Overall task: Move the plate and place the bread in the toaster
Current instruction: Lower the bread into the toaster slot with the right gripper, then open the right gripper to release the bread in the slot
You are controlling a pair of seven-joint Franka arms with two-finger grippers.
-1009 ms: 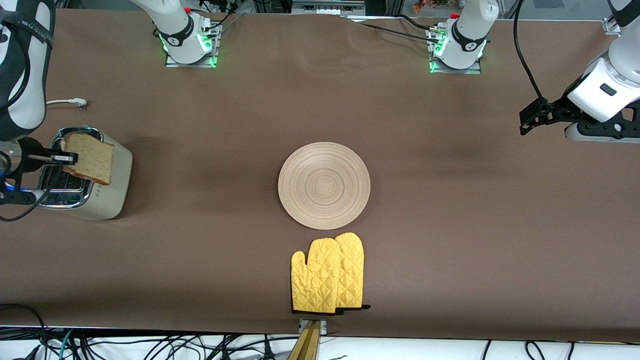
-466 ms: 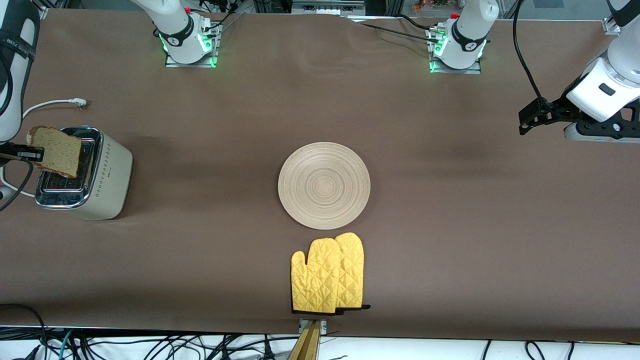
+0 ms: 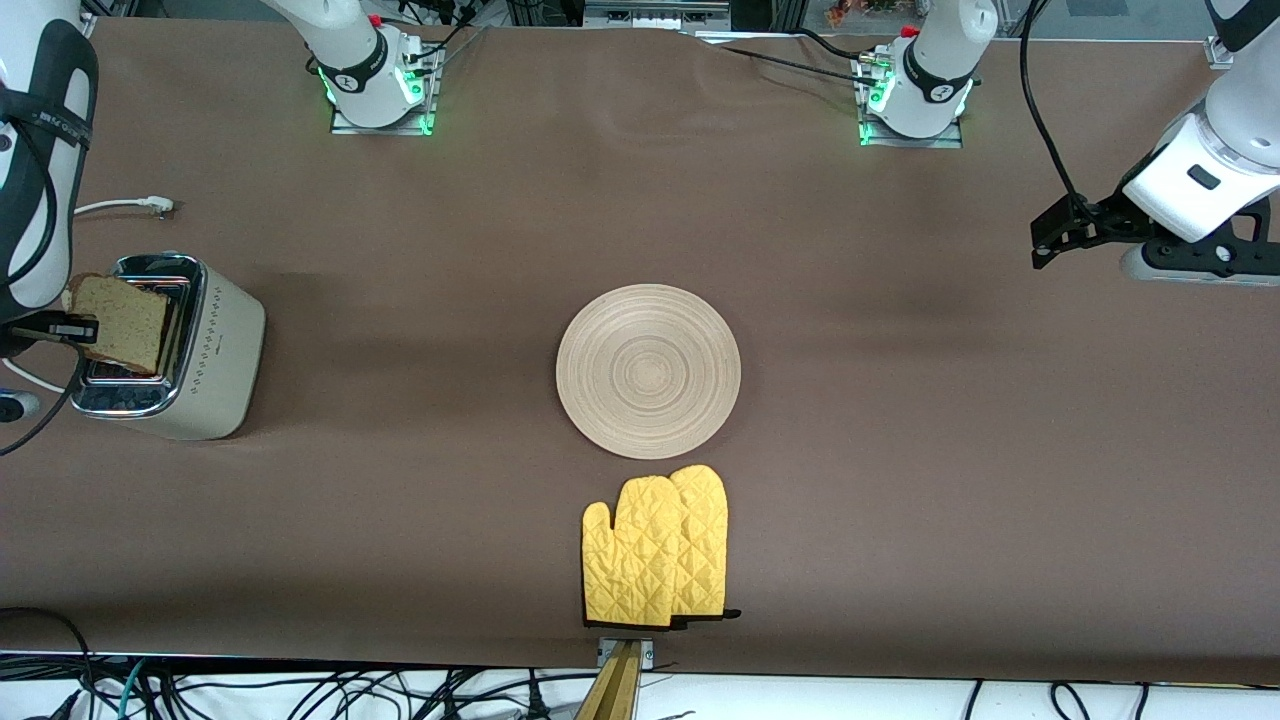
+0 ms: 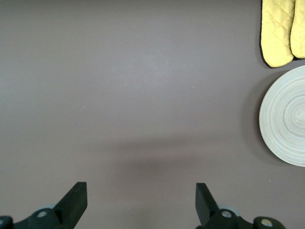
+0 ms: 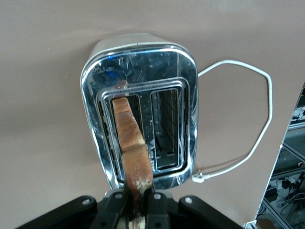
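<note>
Markings: a small dark mark on the toaster's point(image 3: 170, 345) side panel, too small to read; no other legible writing.
Toaster: boxy beige-silver body, mirror-chrome top with two slots, rows of small dots on the side; stands at the right arm's end of the table point(image 3: 900, 480). White cord point(image 5: 248, 119) loops away from it to a plug lying on the table.
Bread: one speckled slice with brown crust point(image 3: 118, 322), held on edge directly over the toaster's slots; the right wrist view shows its lower edge lined up along one slot point(image 5: 131, 143). Half a second ago it hung higher and off the toaster's outer edge; it now sits lower and over the chrome top.
Right tool: point(image 3: 72, 328) clenched on the bread's upper edge, over the toaster.
Left tool: point(image 4: 140, 202) released, fingers spread, over bare table at the left arm's end; arm waits.
Plate: round pale wood with concentric grooves point(image 3: 648, 371), mid-table, unchanged.
Oven mitts: yellow quilted pair point(image 3: 655, 548), just beside the plate, nearer the front camera.
</note>
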